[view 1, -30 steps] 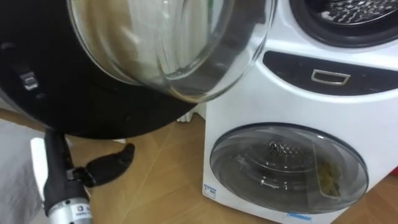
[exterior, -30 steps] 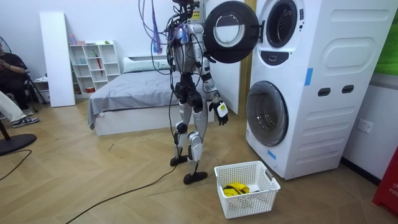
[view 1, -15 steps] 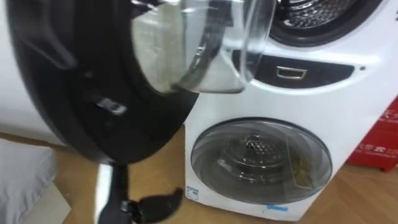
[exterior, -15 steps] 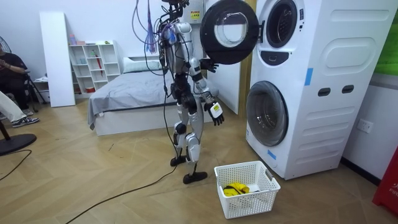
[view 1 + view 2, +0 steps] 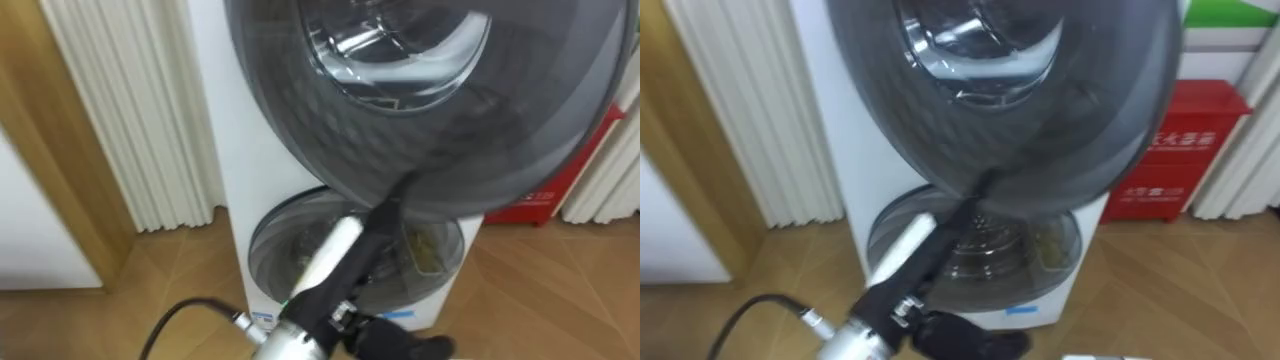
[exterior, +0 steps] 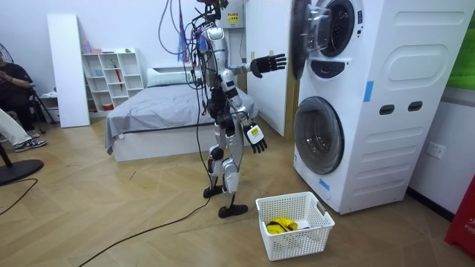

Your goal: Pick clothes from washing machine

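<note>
Clothes [image 6: 280,225]: a yellow-and-dark bundle lies in the white basket [image 6: 297,245] on the wood floor [image 6: 148,222], lower centre of the room view, just in front of the washing machine [image 6: 378,111]. A yellowish patch [image 5: 428,250] sits behind the glass of the lower door [image 5: 272,240], bottom centre of the eye views. Can't tell if it is cloth. The lower door is closed.

The upper door [image 5: 430,150] fills the top of the eye views: dark rim, clear glass bowl. In the room view it stands edge-on, top centre-right, partly open in front of the drum opening [image 6: 338,30]. The drum's contents can't be made out.

Left hand [image 6: 267,64]: raised at shoulder height, upper centre of the room view, fingers straight and spread, empty. The tips are just beside the upper door's edge, and contact can't be told. In the eye views this hand comes up from the bottom, left of centre, and ends at the door's dark lower rim.

Right hand [image 6: 254,138]: hangs low by the hip, centre of the room view, fingers relaxed, empty.

The robot stands upright between the bed [image 6: 163,111] and the machine, with the basket near its feet to the lower right. A red box [image 5: 1175,160] is at the right of the eye views, beside the machine. A pale curtain [image 5: 130,110] is at their left. A person [image 6: 11,89] sits at the room view's far left edge.
</note>
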